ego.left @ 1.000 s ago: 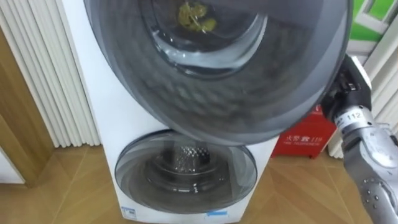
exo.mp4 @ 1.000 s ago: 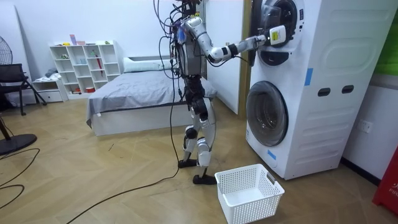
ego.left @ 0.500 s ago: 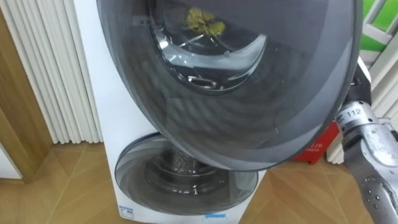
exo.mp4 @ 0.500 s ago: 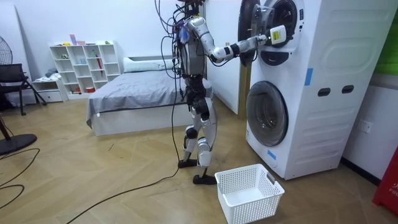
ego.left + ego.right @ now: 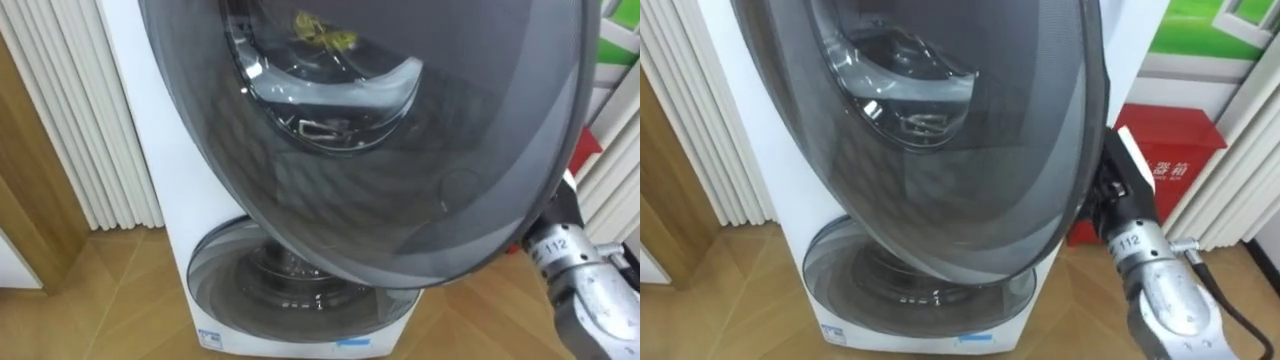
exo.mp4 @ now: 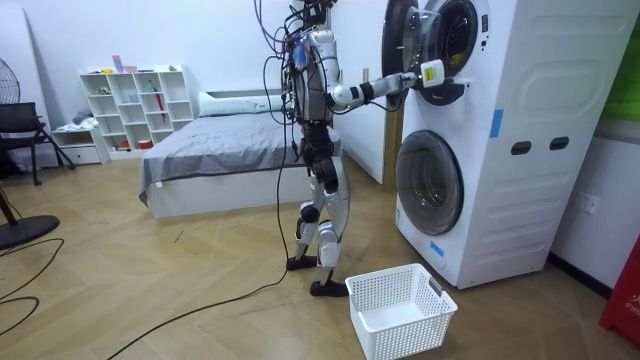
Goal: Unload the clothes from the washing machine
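Right hand (image 5: 1118, 195) at smoky door (image 5: 970, 130); yellow-green clothes (image 5: 322, 30) inside.

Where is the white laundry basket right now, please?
In the room view, the white laundry basket sits on the wooden floor, in front of the lower washer door and beside the robot's feet.

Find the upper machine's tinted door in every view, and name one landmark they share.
Left eye view: the upper door spans the top and centre, swung open towards the camera.
Room view: the door is at the top, right of centre, seen nearly edge-on.
Right eye view: the door is top centre, overlapping the lower door's top.
Shared landmark: the shut lower door.
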Robot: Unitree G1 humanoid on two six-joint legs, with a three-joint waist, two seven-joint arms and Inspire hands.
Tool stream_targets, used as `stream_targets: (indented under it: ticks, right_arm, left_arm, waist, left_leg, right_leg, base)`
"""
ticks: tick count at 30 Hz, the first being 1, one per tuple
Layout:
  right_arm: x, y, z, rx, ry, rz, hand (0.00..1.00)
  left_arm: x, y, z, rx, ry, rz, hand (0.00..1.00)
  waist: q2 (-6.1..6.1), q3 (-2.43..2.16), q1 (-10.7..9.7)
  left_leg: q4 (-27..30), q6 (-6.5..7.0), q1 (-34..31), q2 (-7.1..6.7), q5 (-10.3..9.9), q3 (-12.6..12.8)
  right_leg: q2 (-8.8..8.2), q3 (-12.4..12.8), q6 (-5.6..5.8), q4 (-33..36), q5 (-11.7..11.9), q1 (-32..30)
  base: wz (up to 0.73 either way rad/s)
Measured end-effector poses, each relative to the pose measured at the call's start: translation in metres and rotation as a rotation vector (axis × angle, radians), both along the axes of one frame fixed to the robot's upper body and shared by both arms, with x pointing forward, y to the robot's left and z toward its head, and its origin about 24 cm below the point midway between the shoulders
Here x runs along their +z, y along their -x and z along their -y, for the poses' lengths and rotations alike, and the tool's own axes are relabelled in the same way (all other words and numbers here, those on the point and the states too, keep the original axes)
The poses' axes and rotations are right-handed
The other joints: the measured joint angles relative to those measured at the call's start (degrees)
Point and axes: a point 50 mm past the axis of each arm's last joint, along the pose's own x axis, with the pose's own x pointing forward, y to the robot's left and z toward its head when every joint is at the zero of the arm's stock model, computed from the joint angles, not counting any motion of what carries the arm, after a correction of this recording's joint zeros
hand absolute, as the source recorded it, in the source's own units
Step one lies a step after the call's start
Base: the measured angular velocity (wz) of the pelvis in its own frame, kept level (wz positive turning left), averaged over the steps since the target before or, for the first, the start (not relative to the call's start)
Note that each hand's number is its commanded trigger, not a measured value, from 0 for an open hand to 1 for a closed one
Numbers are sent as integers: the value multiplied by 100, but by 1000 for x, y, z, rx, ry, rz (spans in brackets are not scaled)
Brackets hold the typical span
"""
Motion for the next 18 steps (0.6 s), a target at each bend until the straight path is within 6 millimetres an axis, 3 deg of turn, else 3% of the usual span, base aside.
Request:
stream_targets:
  ticks: [7,18]
  right_arm:
    - [13,9,-26,136,-19,64,0]
    - [32,21,-46,279,9,154,0]
  left_arm:
    - [-1,-2,5,-40,4,5,0]
    - [-2,-7,9,-51,16,30,0]
  waist:
    - [-5,-9,-19]
    - [-1,-27,133]
  left_leg:
    - [-2,0,-28,-6,0,-13]
    - [-1,0,-21,4,0,-3]
  right_leg:
    - [-9,-32,-1,4,1,-15]
    - [8,16,-17,23,11,-36]
  base:
    - [2]
    - [-2]
